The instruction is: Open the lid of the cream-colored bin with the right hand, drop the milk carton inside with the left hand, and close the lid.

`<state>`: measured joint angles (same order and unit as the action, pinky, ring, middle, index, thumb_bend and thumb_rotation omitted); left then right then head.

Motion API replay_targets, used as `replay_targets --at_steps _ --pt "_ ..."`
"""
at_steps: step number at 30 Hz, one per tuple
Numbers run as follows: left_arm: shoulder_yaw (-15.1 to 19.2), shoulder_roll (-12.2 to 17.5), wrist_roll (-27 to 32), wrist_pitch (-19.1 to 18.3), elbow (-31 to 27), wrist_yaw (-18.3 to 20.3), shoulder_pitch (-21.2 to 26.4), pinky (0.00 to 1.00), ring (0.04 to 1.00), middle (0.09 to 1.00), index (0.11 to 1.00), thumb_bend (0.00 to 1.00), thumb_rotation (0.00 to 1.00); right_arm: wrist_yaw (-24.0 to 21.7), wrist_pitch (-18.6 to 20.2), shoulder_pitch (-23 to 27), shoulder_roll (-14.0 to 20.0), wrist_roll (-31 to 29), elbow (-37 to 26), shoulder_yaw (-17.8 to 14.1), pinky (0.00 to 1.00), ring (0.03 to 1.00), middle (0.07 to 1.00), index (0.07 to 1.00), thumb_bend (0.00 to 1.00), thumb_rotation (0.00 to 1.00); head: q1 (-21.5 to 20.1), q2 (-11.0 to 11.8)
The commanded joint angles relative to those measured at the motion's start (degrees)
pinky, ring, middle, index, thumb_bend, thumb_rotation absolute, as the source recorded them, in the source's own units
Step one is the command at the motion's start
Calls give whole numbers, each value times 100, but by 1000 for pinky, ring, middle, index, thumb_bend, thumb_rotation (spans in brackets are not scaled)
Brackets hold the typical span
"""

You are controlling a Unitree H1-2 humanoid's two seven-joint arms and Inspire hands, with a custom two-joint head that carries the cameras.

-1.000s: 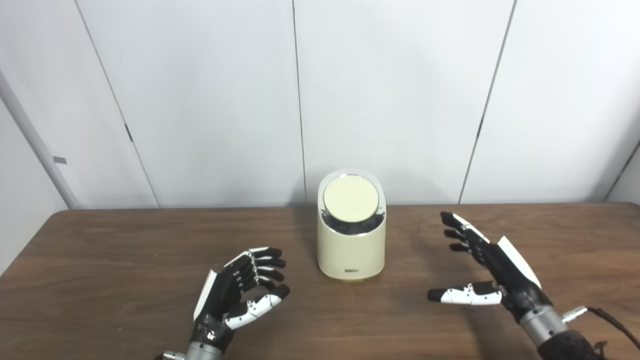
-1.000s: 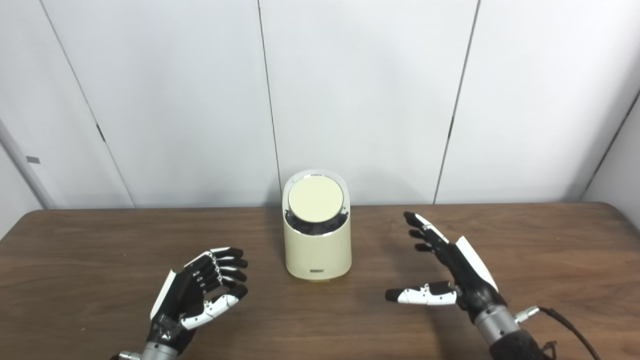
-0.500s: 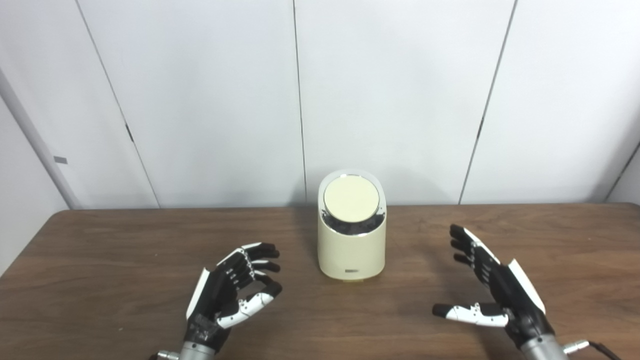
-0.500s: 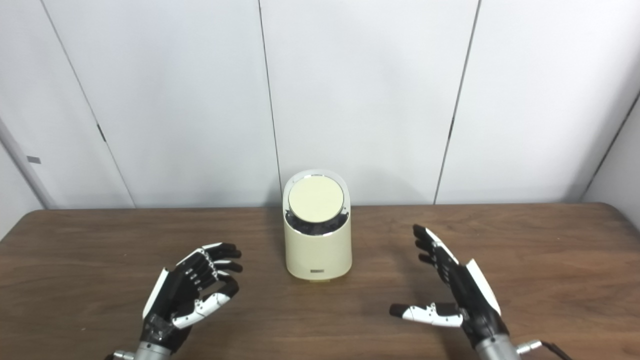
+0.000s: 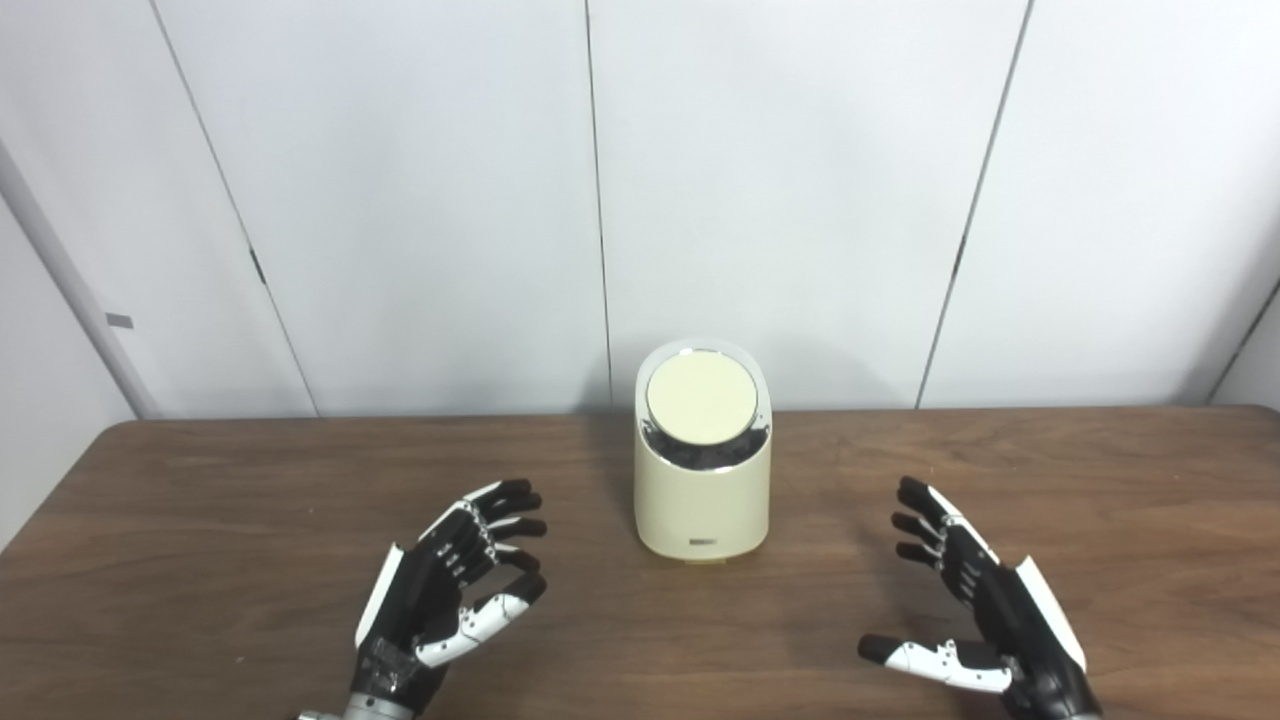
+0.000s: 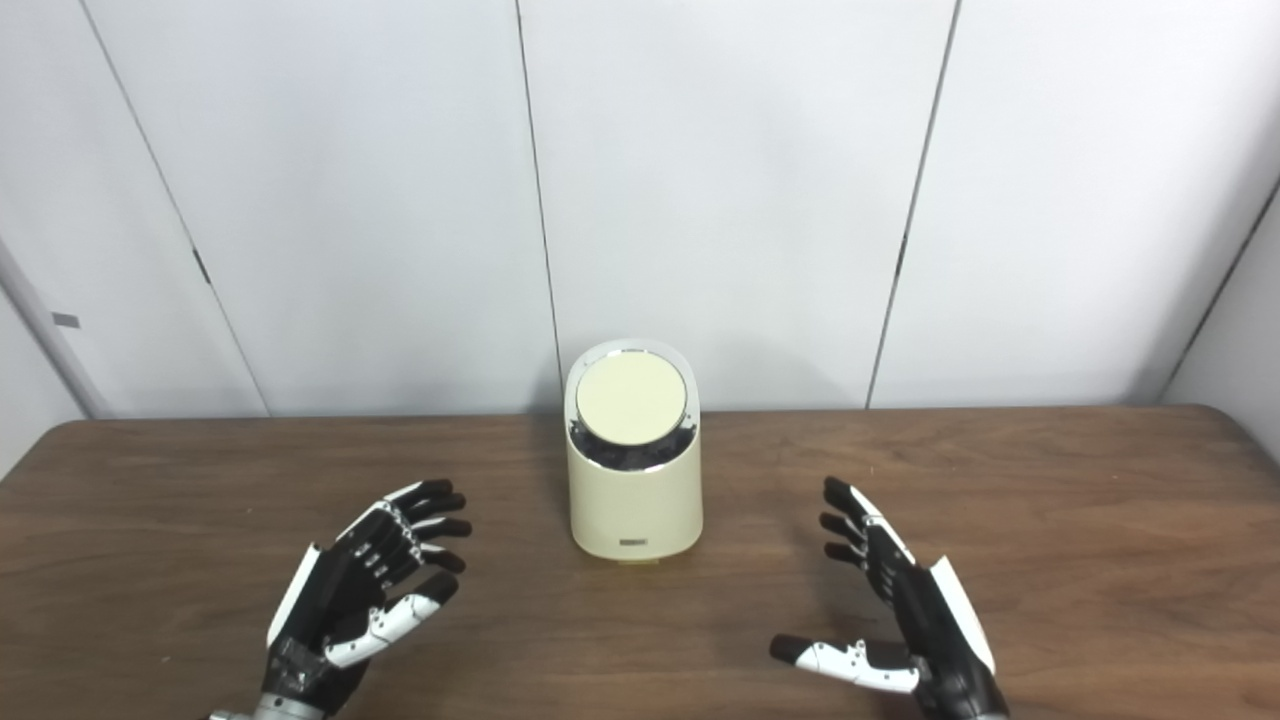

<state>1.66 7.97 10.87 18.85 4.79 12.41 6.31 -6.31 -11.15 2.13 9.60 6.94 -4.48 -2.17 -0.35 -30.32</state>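
A: At table centre, toward 12 o'clock from both hands: cream-colored bin (image 5: 702,490), upright, with round lid (image 5: 701,398) shut flat on the slanted top.

B: And the hands?

A: Left hand (image 5: 440,590) at 7 o'clock of the bin, fingers apart and lightly curled, holding nothing. Right hand (image 5: 985,610) at 4 o'clock, splayed wide, likewise empty. Both well apart from the bin.

B: Milk carton?

A: Nowhere in either view. Possibly inside already, judging by the closed lid and empty hands, but impossible to confirm.

B: Risks from here?

A: Few, if finished. Otherwise, risk of tipping or skidding the bin on the smooth wooden table (image 5: 200,500) through an off-centre press on the lid from 4 o'clock. Also of knocking its side on a careless reach from 7 o'clock.

B: Any writing?

A: Only a small dark label (image 5: 703,544) low on the bin's front, too small to read. No other brand or text anywhere.
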Motion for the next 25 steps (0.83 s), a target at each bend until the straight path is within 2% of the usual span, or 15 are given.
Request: replay_targets --at_steps 1,7,12,16,19,25 --pt "19 30 -9 168 -103 14 -109 578 715 778 809 690 215 148 -14 40 -10 -19 -273 -48 834 883 919 911 784 266 -1 -17" --pt "68 23 169 102 -208 30 -178 566 701 761 790 667 185 233 151 -104 -58 30 -480 -63 828 881 913 911 779 274 2 -37" --pt "83 35 167 48 -296 20 -229 563 698 761 787 663 200 285 138 -137 -84 -49 -484 -67 845 886 913 914 754 231 -77 -4" --pt "90 55 177 12 -345 32 -262 566 698 762 788 656 187 301 248 -179 -136 14 -608 -31 815 877 911 910 770 246 -128 37" --pt "86 80 152 13 -375 43 -288 564 700 764 789 659 194 285 312 -217 -150 93 -738 28 810 872 910 912 751 244 -142 78" --pt "74 124 291 -213 -596 95 -370 583 718 777 791 669 204 247 564 -297 -198 225 -1053 166 770 844 889 881 709 258 -188 60"
